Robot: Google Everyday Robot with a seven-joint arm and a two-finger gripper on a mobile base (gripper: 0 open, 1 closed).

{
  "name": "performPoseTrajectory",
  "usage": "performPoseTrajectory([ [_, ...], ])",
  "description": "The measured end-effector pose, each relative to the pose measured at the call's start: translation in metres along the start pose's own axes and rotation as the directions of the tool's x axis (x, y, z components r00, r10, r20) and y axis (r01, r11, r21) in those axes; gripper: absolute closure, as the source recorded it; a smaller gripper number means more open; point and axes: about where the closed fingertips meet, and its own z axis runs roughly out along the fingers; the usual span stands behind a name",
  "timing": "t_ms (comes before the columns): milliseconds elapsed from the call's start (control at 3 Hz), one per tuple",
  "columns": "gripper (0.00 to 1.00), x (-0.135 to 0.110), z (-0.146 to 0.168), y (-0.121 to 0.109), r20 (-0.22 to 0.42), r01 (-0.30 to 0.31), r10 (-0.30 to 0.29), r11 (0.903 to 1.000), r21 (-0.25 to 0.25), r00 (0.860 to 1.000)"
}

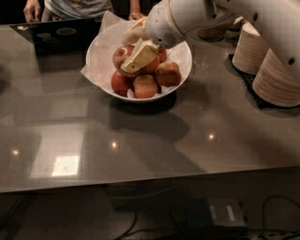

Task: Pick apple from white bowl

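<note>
The white bowl [101, 56], lined with crinkled white paper, stands at the back middle of the grey table and holds several red apples. My gripper [133, 47] reaches into it from the upper right. Its two cream fingers [139, 58] are shut on the topmost apple [120, 56], which sits above the others. Three more apples [146, 86] lie along the bowl's front. The arm hides the back of the bowl.
Tall stacks of beige paper plates [277, 77] stand on a dark mat at the right edge. A dark laptop [56, 33] lies at the back left, with a person's hands [32, 9] behind it. The table's front edge [140, 180] runs below.
</note>
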Motion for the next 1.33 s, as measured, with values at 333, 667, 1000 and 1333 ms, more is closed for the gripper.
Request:
performPoseTrajectory([
  [333, 0.95, 0.0022, 0.0051, 0.0000, -0.014, 0.003, -0.003, 1.0000, -0.001, 1.000],
  [667, 0.76, 0.0077, 0.0102, -0.0032, -0.032, 0.012, -0.012, 0.9999, -0.005, 0.999],
  [1000, 0.53, 0.0077, 0.0103, -0.0032, -0.032, 0.012, -0.012, 0.9999, -0.005, 0.999],
  [1333, 0.29, 0.0077, 0.0103, -0.0032, -0.032, 0.012, -0.012, 0.9999, -0.005, 0.999],
])
